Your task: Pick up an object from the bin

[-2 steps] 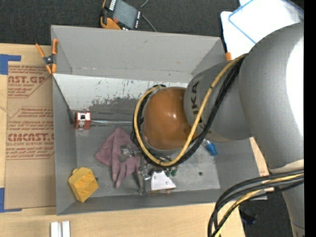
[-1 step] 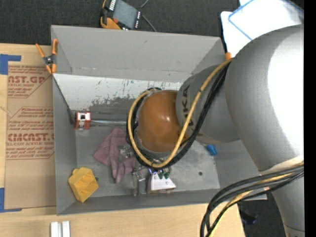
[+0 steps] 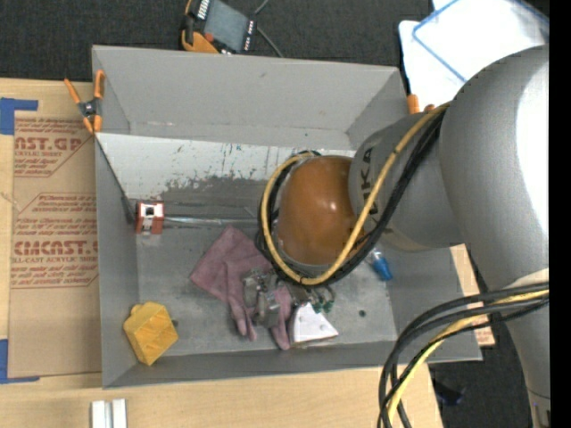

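Partly hidden: gripper low on the mauve cloth

The arm's orange wrist cover and its looped cables mask much of the right half of the bin. The gripper below them reads as a small dark tangle, and whether it is released or clenched cannot be told. It sits at the crumpled cloth's right edge, mid-floor near the front wall, where the folds are hard to make out. Just right of it a white card pokes out, partly under the arm. A blue piece is cut off by the arm further right. Lying in the open are a crumpled yellow lump in the front left corner and a red-and-white block by the left wall, with a thin rod running from it toward the arm.
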{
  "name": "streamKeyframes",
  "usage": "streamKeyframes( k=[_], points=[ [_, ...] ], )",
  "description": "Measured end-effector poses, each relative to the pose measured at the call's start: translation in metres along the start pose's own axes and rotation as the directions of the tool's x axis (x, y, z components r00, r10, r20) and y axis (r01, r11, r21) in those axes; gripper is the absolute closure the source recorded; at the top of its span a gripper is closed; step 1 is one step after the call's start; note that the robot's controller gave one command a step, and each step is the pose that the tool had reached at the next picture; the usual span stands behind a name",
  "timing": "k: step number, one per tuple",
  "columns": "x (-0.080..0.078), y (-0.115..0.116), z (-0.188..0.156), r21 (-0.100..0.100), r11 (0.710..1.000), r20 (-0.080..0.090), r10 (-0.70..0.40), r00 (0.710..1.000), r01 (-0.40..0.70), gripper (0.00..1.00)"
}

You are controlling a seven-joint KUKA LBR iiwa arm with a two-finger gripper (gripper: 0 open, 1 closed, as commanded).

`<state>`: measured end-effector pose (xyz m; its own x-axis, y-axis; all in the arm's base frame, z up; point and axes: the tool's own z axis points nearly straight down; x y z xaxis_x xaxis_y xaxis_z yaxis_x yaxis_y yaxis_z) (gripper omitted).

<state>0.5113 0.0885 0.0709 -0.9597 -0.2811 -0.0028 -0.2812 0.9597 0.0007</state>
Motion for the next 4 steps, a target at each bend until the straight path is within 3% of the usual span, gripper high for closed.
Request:
streamKeyframes(
  k=[2,3,4],
  points=[
    [0.006,0.001,-0.012,-0.001,1.000,0.002,0.005,1.000,-0.005,1.00],
    [0.007,0.001,-0.026,-0.003,1.000,-0.012,0.003,1.000,-0.003,1.00],
    [0.016,0.035,-0.024,-0.005,0.945,-0.005,-0.328,0.945,0.328,1.00]
  ],
)
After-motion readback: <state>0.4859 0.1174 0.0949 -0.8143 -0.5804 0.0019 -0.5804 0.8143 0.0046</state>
